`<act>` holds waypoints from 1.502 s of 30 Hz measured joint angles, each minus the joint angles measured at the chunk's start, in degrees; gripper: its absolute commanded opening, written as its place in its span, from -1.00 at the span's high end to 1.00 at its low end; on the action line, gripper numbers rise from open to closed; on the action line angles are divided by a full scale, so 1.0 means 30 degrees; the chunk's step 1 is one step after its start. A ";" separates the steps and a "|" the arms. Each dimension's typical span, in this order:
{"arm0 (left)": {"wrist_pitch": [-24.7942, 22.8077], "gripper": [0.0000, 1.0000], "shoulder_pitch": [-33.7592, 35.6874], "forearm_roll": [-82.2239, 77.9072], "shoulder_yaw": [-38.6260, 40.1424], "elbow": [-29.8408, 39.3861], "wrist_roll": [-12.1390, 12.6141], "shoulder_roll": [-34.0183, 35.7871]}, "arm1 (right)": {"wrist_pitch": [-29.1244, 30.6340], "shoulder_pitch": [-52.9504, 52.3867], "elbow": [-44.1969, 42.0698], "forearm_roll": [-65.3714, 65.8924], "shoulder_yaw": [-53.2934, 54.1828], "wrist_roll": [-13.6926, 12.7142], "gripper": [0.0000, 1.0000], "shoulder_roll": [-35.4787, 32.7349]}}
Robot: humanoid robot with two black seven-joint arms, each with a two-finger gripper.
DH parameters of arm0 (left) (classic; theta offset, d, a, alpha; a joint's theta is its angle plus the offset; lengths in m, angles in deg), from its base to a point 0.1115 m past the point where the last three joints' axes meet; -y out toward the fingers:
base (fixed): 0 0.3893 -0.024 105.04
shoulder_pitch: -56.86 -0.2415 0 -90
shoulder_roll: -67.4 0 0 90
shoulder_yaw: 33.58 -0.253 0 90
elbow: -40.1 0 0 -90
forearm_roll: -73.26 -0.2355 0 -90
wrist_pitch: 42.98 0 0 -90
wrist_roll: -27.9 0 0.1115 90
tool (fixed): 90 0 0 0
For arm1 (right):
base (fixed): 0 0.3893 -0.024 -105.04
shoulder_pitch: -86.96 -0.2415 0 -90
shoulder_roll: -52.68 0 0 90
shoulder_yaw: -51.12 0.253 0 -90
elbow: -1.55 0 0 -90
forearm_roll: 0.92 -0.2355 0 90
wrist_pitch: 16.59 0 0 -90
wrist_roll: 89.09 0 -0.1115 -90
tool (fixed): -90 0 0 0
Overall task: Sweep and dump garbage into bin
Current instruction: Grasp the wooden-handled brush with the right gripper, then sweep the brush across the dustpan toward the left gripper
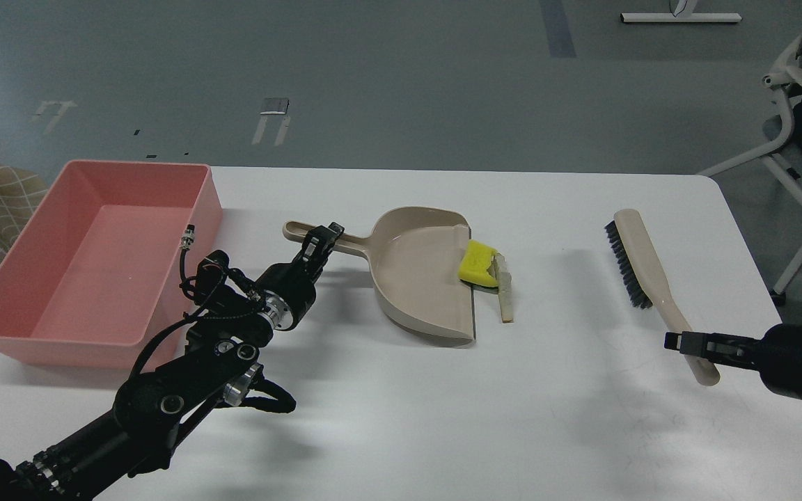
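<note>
No brand, label or readable writing on anything in view.

White table, rounded far-right corner; far edge runs straight behind everything. Near half of the top is bare between the two arms. Right edge close beside the right arm.

Bin: pink tub at the far-left corner, overhanging or flush with the left table edge; cannot tell which. Inside looks bare. Its near-right corner is hidden behind the left arm.

Dustpan: beige, centre of table, handle pointing left, open lip facing right. Left gripper is at the handle, fingers either side of it and apparently clamped on; the dark fingers are small, so contact is hard to confirm.

Garbage: yellow chunk sits on the dustpan lip, partly inside. Pale strip lies on the table just right of the lip, touching the chunk's right side, long axis running near to far. Both well apart from the bin, with the dustpan and left arm between.

Brush: beige, dark bristles facing left, lying diagonally at right, head far, handle near. Open table between it and the garbage. Right gripper is closed around the handle's near end; handle tip sticks out below it. Right arm is cut off by the frame edge.

Beyond the table: grey floor with tape marks, chair at far right, partly cut off.
</note>
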 measured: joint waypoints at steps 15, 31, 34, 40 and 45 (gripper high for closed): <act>0.0000 1.00 -0.0077 -0.0071 -0.0086 -0.0003 -0.0206 -0.0041 | 0.1907 -0.1124 -0.2726 0.0299 -0.0139 -0.1079 1.00 0.5791; -0.0001 1.00 -0.0141 -0.0187 -0.0088 0.0007 -0.0207 0.0024 | 0.2145 -0.3454 -0.5074 -0.0125 -0.2354 -0.0782 1.00 1.0861; -0.0001 1.00 -0.0176 -0.0199 -0.0088 0.0114 -0.0206 0.0044 | 0.2143 -0.3922 -0.5339 -0.0594 -0.2363 -0.0660 1.00 1.2039; -0.0011 1.00 -0.0222 -0.0206 -0.0079 0.0400 -0.0204 0.0153 | 0.2140 -0.4713 -0.5513 -0.1329 -0.2367 -0.0631 1.00 1.2659; -0.0013 1.00 -0.0242 -0.0204 -0.0060 0.0431 -0.0204 0.0143 | 0.2139 -0.4855 -0.5128 -0.1504 -0.2352 -0.0648 1.00 1.1670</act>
